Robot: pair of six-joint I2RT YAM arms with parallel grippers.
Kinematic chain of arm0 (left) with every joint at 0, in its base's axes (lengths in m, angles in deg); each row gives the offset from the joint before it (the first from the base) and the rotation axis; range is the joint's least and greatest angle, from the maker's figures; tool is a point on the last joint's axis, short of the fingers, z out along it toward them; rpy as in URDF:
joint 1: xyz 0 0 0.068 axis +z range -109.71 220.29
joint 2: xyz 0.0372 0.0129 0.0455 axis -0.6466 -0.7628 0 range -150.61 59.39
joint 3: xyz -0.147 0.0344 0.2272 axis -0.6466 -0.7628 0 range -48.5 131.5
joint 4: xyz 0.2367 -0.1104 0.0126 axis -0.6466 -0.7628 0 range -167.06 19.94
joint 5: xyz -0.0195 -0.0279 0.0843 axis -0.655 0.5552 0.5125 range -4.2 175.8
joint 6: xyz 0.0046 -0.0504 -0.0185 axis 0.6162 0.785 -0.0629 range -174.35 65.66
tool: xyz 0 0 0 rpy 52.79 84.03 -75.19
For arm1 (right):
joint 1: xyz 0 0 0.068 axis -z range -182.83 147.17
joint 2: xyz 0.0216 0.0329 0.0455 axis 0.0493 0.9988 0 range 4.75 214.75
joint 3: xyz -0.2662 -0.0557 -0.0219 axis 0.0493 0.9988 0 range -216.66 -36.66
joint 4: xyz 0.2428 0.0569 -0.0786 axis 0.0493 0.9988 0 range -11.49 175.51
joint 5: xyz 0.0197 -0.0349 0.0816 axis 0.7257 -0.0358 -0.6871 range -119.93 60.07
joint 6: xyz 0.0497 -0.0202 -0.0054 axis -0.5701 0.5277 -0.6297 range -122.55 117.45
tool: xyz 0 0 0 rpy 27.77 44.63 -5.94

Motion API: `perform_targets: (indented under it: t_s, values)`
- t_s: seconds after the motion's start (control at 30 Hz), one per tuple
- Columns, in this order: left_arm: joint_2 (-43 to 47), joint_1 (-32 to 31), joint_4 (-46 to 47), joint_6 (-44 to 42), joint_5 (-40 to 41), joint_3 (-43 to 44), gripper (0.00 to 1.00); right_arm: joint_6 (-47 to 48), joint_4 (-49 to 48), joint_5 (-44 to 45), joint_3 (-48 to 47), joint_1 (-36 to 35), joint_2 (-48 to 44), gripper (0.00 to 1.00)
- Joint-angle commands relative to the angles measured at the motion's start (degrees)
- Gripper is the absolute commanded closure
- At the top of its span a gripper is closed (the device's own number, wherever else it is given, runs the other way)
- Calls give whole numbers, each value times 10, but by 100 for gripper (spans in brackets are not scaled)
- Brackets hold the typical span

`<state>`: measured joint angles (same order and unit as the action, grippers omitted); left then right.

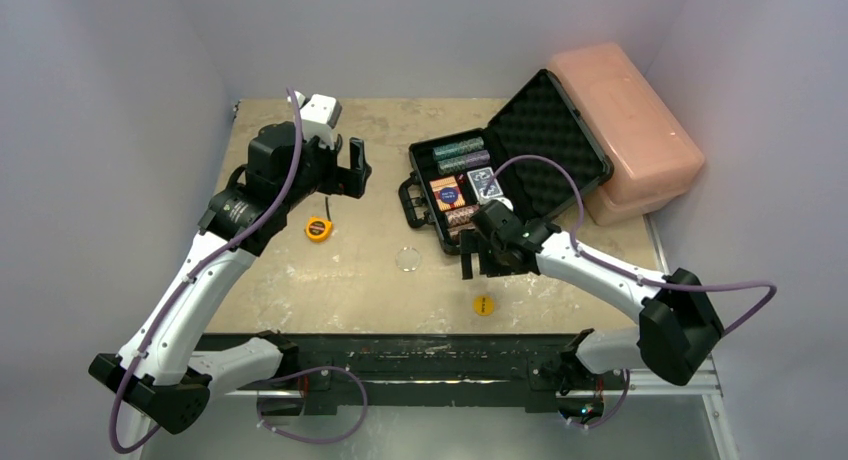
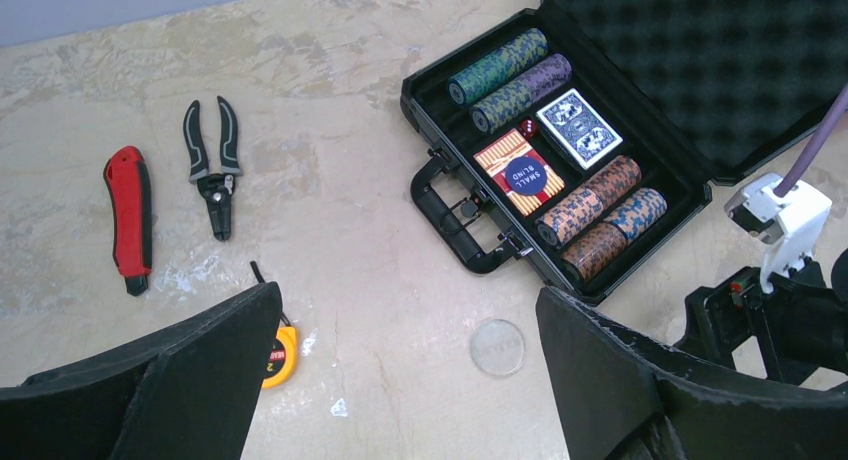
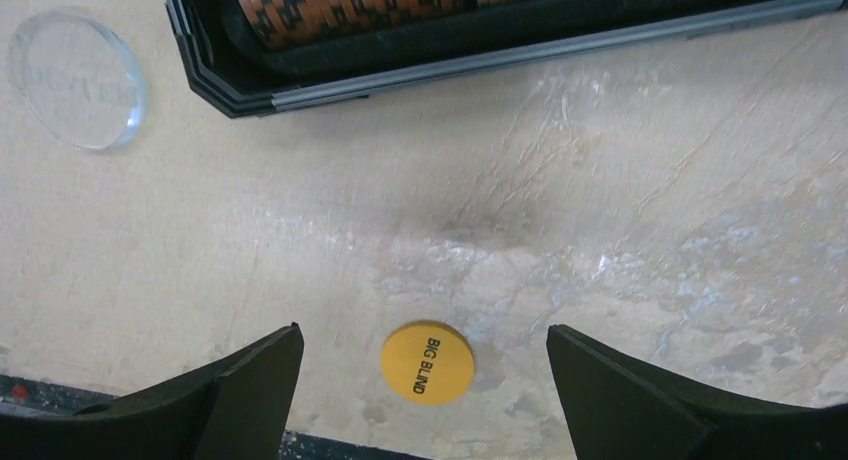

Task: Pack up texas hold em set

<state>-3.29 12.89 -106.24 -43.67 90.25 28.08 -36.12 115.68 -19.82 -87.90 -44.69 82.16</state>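
Note:
The black briefcase [image 1: 590, 152] lies open at the back right, its foam lid propped back. It holds chip stacks [image 2: 510, 65], a blue deck [image 2: 579, 127], a red deck with a blue "small blind" button [image 2: 519, 170] and a red die [image 2: 524, 128]. A yellow "big blind" button [image 3: 427, 362] lies on the table near the front edge, below my right gripper's open jaws [image 3: 424, 340]. A clear round button [image 1: 408, 259] lies left of the case and also shows in the left wrist view [image 2: 497, 347]. My left gripper [image 1: 356, 170] is open and empty, high above the table.
A pink plastic box [image 1: 630, 120] stands behind the case. A yellow tape measure [image 1: 319, 229] lies at mid left. Pliers [image 2: 213, 165] and a red-handled knife [image 2: 129, 218] lie at the far left. The table's front edge [image 3: 330, 445] is just in front of the yellow button.

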Motion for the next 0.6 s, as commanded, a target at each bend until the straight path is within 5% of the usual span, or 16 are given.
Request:
perform_targets:
  t_s: [0.0, 0.57]
  values:
    - [0, 2, 6, -9, -3, 12, 0, -50, -21, -8, 38, -7, -39, 4]
    - [1, 2, 2, -12, 0, 16, 0, -113, -11, -18, 77, -19, -38, 1]
